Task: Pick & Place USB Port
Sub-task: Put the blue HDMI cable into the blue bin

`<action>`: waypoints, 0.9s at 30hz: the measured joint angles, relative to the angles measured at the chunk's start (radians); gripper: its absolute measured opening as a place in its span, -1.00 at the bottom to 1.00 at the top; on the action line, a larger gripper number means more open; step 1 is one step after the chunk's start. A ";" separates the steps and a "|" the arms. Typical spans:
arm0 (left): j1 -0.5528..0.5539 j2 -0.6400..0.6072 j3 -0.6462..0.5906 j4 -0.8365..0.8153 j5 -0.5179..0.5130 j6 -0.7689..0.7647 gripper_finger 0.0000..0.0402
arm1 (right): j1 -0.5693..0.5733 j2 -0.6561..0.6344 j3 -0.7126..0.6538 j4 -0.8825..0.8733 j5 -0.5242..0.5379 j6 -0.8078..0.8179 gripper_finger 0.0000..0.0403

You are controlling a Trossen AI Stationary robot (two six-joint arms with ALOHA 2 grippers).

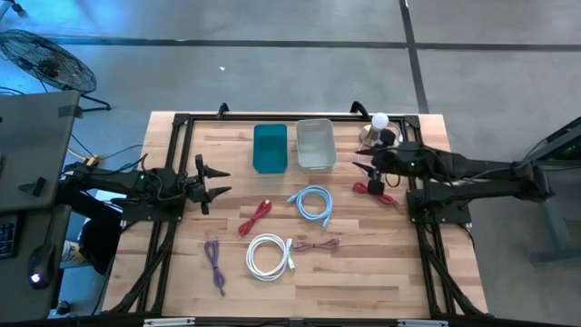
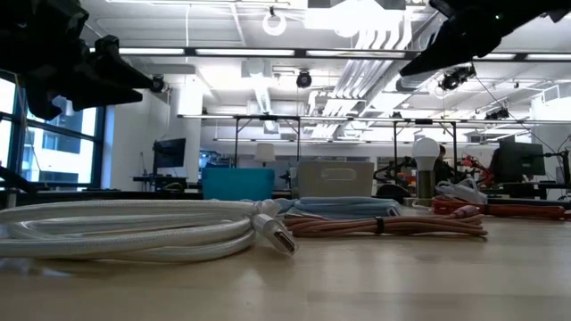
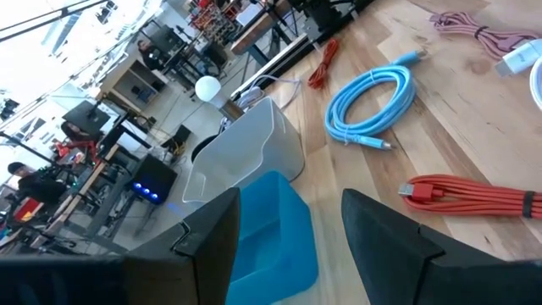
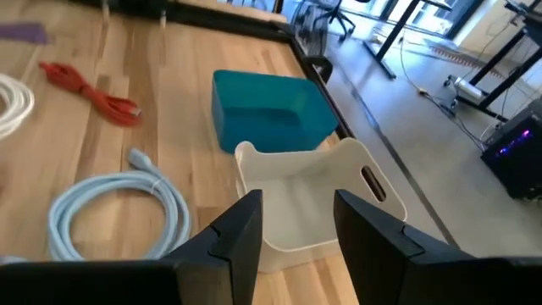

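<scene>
Several coiled USB cables lie flat on the wooden table: a red one (image 1: 256, 216), a light-blue one (image 1: 311, 203), a white one (image 1: 268, 254), a pink one (image 1: 314, 243), a purple one (image 1: 214, 262), and a second red one (image 1: 375, 193) beside the right arm. A teal bin (image 1: 270, 148) and a white bin (image 1: 315, 143) stand side by side at the far edge. My left gripper (image 1: 216, 181) hovers open at the table's left, pointing toward the cables. My right gripper (image 1: 363, 173) hovers open right of the white bin (image 4: 305, 199), above the table.
A white light bulb on a stand (image 1: 379, 123) sits at the far right corner behind the right arm. Black frame rails (image 1: 172, 145) border the tabletop. Bare wood (image 1: 363, 282) shows along the near edge. A desk with a mouse (image 1: 36, 272) stands left of the table.
</scene>
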 joint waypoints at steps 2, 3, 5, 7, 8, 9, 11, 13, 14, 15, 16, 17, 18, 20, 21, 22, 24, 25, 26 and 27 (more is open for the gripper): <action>0.000 0.000 0.000 0.001 0.002 -0.001 0.01 | 0.004 0.021 0.024 -0.014 0.000 -0.026 -0.30; 0.000 0.000 0.000 0.000 0.003 -0.001 0.01 | 0.004 0.029 0.034 -0.017 -0.001 -0.035 -0.30; 0.000 0.000 0.000 0.000 0.003 -0.002 0.01 | 0.004 0.042 0.053 -0.028 -0.001 -0.055 -0.30; 0.000 0.000 0.000 0.000 0.003 -0.004 0.01 | 0.004 0.053 0.069 -0.041 -0.001 -0.076 -0.30; 0.000 0.000 0.000 0.000 0.003 -0.005 0.01 | 0.004 0.060 0.077 -0.052 -0.001 -0.080 -0.30; 0.000 0.000 0.000 -0.001 0.003 -0.008 0.01 | 0.004 0.067 0.084 -0.062 0.000 -0.080 -0.30; 0.000 0.000 0.000 -0.009 0.003 -0.017 0.01 | 0.004 0.082 0.095 -0.073 -0.002 -0.081 -0.30; 0.000 0.000 0.000 -0.021 0.003 -0.026 0.01 | 0.005 0.100 0.097 -0.079 -0.012 -0.074 -0.30; 0.000 0.000 0.000 -0.029 0.003 -0.028 0.01 | 0.008 0.113 0.097 -0.081 -0.021 -0.068 -0.30; 0.000 0.000 0.000 -0.034 0.003 -0.028 0.01 | 0.011 0.127 0.097 -0.082 -0.032 -0.059 -0.30; 0.000 0.000 0.000 -0.037 0.003 -0.030 0.01 | 0.017 0.142 0.097 -0.082 -0.044 -0.053 -0.30; 0.000 0.000 0.000 -0.039 0.003 -0.032 0.01 | 0.023 0.158 0.097 -0.082 -0.054 -0.053 -0.30; 0.000 0.000 0.000 -0.038 0.003 -0.034 0.01 | 0.031 0.175 0.097 -0.082 -0.065 -0.054 -0.30; 0.000 0.000 0.000 -0.038 0.002 -0.035 0.01 | 0.045 0.211 0.097 -0.081 -0.067 -0.054 -0.30; 0.000 0.000 0.000 -0.038 0.003 -0.035 0.01 | 0.050 0.228 0.097 -0.077 -0.064 -0.054 -0.30; 0.000 0.000 0.000 -0.038 0.003 -0.035 0.01 | 0.055 0.243 0.097 -0.070 -0.054 -0.054 -0.30; 0.000 0.000 0.000 -0.038 0.002 -0.035 0.01 | 0.064 0.271 0.097 -0.052 -0.034 -0.071 -0.30; 0.000 0.000 0.000 -0.039 0.002 -0.035 0.01 | 0.068 0.282 0.097 -0.041 -0.029 -0.080 -0.30; 0.000 0.000 0.000 -0.039 0.002 -0.035 0.01 | 0.071 0.294 0.097 -0.026 -0.029 -0.085 -0.30; 0.000 0.000 0.000 -0.039 0.002 -0.035 0.01 | 0.072 0.302 0.097 -0.014 -0.039 -0.089 -0.30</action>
